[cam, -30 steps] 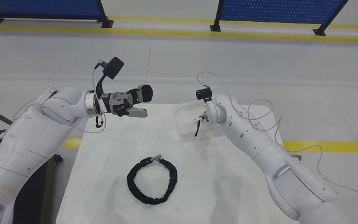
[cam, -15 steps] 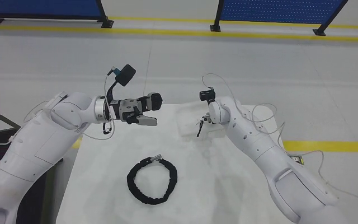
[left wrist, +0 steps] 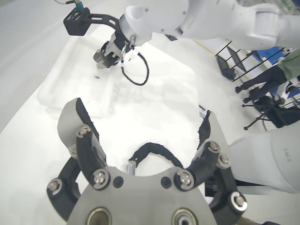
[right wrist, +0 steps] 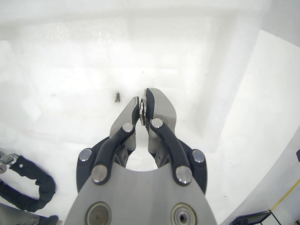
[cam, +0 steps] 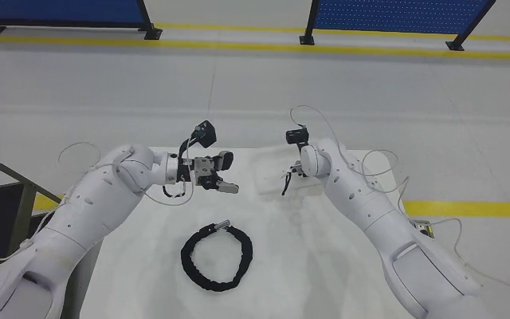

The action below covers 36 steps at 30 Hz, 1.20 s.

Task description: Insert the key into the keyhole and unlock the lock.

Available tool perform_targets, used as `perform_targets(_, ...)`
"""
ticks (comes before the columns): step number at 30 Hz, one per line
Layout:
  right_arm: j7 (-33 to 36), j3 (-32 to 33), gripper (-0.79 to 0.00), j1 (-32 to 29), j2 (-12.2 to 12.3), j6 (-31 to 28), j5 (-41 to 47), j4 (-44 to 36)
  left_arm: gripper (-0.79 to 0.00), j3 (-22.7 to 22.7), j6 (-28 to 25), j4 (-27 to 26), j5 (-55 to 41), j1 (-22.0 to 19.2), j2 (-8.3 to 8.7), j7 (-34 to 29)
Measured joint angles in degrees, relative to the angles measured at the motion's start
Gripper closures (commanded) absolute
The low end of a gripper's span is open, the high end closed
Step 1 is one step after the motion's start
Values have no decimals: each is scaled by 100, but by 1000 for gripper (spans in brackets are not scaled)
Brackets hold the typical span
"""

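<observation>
The lock (cam: pixel 217 255) is a black fabric-sleeved loop lying on the white table, its metal end (cam: pixel 222 226) pointing toward the far side. My left gripper (cam: pixel 229 174) hangs open above the table just beyond the loop; the left wrist view shows the loop (left wrist: pixel 155 150) below its spread fingers (left wrist: pixel 80 115). My right gripper (right wrist: pixel 141 95) is shut on the small metal key (right wrist: pixel 142 110), held above the white foam tray (right wrist: pixel 140 1). From above, that gripper (cam: pixel 288 171) sits at the tray's right part. The lock's keyhole end (right wrist: pixel 2 167) shows beside the tray.
The foam tray (cam: pixel 267 171) stands at the table's far middle, between the two arms. A dark speck (right wrist: pixel 116 96) lies on the tray floor near the key. The table's edge (cam: pixel 103 255) runs along the left of the loop.
My left arm has swung right and down over the table, its open gripper now closer to the lock and the tray. The right gripper has barely shifted.
</observation>
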Motion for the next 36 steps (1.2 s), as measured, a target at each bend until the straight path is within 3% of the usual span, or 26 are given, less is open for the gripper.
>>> perform_targets(11,63,136,0,-21,-19,-56,-125,80,-785,477,103,1382,2443,-267,-1069,1843)
perform_targets(14,62,190,0,-38,-18,-45,-149,79,-785,552,116,1666,2740,-327,-1252,2019)
perform_targets(36,-64,316,0,-150,-12,-2,-67,78,-785,551,224,1574,2834,-306,-1243,2004)
